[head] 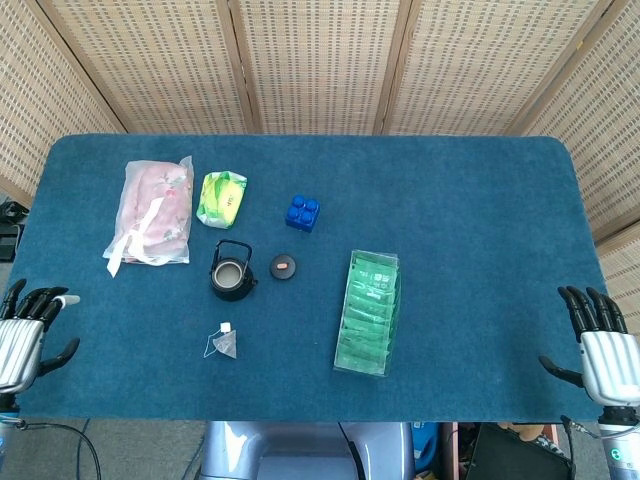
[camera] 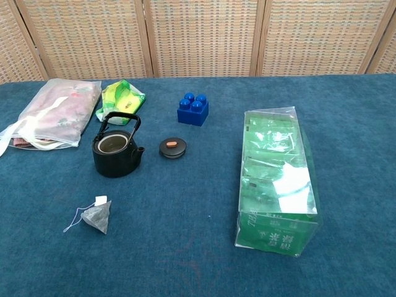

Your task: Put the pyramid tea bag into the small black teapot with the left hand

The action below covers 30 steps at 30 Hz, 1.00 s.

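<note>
Opening step, by the look of it: nothing grasped yet. Left hand at the near left edge of the bench, fingers apart and holding nothing, seen only in the head view. Right hand likewise at the near right edge, fingers spread, empty, well apart from everything.

Pyramid tea bag lying on the cloth well to the inside of the left hand and slightly ahead of it, with its string and small white tag trailing beside it. Small black teapot just beyond the tea bag, further from the hand, upright, handle raised, mouth open. Its lid resting apart on the cloth on the teapot's far side from the left hand.

Next move, as judged: a reach inward across the bench toward the tea bag, then a light pinch at the peak or the tag, since so soft and flat-lying a thing gives little to grip. After that, a short carry forward and a drop through the narrow mouth, minding the raised handle arching over it. Green packet box, blue block and the bags further back all off the likely path.
</note>
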Tool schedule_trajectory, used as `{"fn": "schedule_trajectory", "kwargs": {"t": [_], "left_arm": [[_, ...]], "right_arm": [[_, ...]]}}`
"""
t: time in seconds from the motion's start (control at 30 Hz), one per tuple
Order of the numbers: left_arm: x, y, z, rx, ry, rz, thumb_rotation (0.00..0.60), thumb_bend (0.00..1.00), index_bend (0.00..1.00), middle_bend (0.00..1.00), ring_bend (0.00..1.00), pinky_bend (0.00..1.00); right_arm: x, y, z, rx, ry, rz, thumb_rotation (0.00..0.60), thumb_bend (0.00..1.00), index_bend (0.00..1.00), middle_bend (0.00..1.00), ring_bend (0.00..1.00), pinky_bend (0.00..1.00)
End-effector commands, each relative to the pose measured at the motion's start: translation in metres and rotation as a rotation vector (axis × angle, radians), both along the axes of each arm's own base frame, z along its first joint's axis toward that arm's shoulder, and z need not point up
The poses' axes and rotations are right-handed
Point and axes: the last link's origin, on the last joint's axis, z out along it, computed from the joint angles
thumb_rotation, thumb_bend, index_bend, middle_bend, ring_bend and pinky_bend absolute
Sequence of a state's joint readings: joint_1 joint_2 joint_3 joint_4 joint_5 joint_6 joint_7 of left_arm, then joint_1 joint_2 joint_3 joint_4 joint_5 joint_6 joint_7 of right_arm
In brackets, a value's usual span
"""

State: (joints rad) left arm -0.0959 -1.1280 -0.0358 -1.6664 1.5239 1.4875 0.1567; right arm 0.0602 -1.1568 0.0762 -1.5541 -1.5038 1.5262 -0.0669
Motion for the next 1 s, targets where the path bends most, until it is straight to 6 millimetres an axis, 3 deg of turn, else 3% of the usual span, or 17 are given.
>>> {"fn": "schedule_trajectory", "kwargs": {"t": [0.03, 0.27, 0.47, 0.63, 1.0], "left_arm": [[0.002, 0.002, -0.004, -0.021, 0.006, -0.009, 0.600, 0.30, 0.30, 0.29, 0.24, 0.15], [0.011, 0.009, -0.013, -0.091, 0.025, -0.053, 0.600, 0.30, 0.30, 0.38, 0.34, 0.42], [0.026, 0.019, -0.022, -0.184, 0.066, -0.112, 0.600, 0.32, 0.30, 0.57, 0.53, 0.58], [0.036, 0.028, -0.029, -0.271, 0.122, -0.131, 0.600, 0.54, 0.30, 0.74, 0.66, 0.67], [0.055, 0.051, -0.052, -0.430, 0.195, -0.114, 0.600, 0.83, 0.16, 0.82, 0.72, 0.68]], "right_arm": [[0.000, 0.000, 0.000, 0.000, 0.000, -0.003, 0.542, 0.01, 0.12, 0.20, 0.09, 0.16], [-0.001, 0.001, 0.000, 0.001, 0.000, -0.010, 0.536, 0.01, 0.12, 0.20, 0.09, 0.16], [-0.002, 0.002, 0.000, -0.002, 0.000, -0.015, 0.540, 0.01, 0.12, 0.20, 0.09, 0.16], [-0.004, 0.004, 0.001, -0.003, -0.001, -0.023, 0.538, 0.01, 0.12, 0.20, 0.09, 0.16], [-0.008, 0.009, 0.002, -0.013, -0.009, -0.037, 0.540, 0.01, 0.12, 0.20, 0.09, 0.16]]}}
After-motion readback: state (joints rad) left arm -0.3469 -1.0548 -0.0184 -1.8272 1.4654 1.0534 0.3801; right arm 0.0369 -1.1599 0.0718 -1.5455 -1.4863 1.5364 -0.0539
